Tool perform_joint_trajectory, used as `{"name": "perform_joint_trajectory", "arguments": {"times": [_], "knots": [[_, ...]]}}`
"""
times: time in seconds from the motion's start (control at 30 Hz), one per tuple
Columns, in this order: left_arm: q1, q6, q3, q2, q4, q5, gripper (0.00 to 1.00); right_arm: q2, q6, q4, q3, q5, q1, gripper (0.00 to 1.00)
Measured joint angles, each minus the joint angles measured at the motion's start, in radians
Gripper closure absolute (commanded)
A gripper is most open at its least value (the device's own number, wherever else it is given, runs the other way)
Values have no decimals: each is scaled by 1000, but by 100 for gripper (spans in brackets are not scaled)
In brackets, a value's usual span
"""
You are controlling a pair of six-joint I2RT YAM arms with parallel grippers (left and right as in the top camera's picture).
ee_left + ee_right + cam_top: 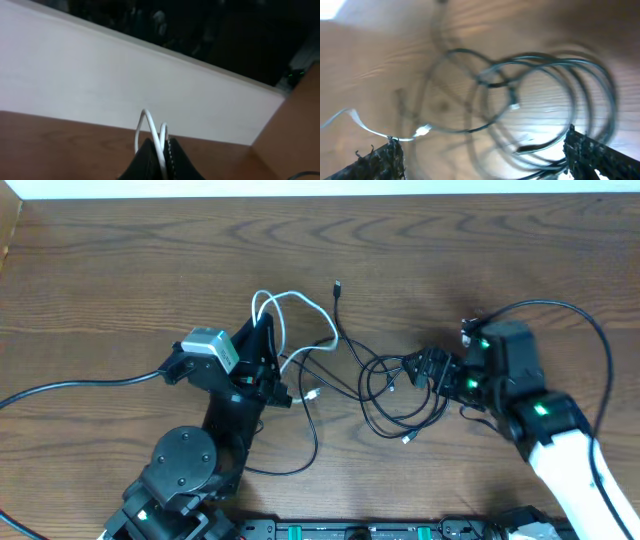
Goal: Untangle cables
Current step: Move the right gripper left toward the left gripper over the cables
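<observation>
My left gripper (263, 323) is shut on a loop of the white cable (303, 300). In the left wrist view the white cable (150, 125) sticks up from between the closed fingers (162, 152). The white cable runs right and down to its plug (314, 393). Black cables (385, 418) lie coiled in the middle, with one plug end (338, 284) at the back. One black cord (316, 435) trails toward the front. My right gripper (416, 368) is open at the coil's right side. In the right wrist view the blurred black coil (545, 90) lies between and beyond the spread fingers (485, 155).
The wooden table (120, 270) ends at a pale wall strip (300, 188) at the back. Thick black arm wires run out at the left (70, 388) and loop over the right arm (585, 330). An equipment rail (360, 530) lies along the front edge.
</observation>
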Motion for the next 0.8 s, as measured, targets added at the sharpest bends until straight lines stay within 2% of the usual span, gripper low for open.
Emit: {"name": "perform_joint_trajectory", "arguments": {"times": [0.13, 0.33, 0.57, 0.8], "knots": [[0, -10, 0, 0, 41, 67, 92, -87, -60, 2, 1, -87, 1, 1], [0, -115, 0, 0, 51, 121, 92, -95, -189, 11, 1, -154, 19, 1], [0, -226, 0, 0, 90, 134, 92, -55, -272, 161, -17, -283, 51, 1], [0, -260, 0, 0, 182, 206, 92, 0, -298, 284, -31, -385, 80, 1]]}}
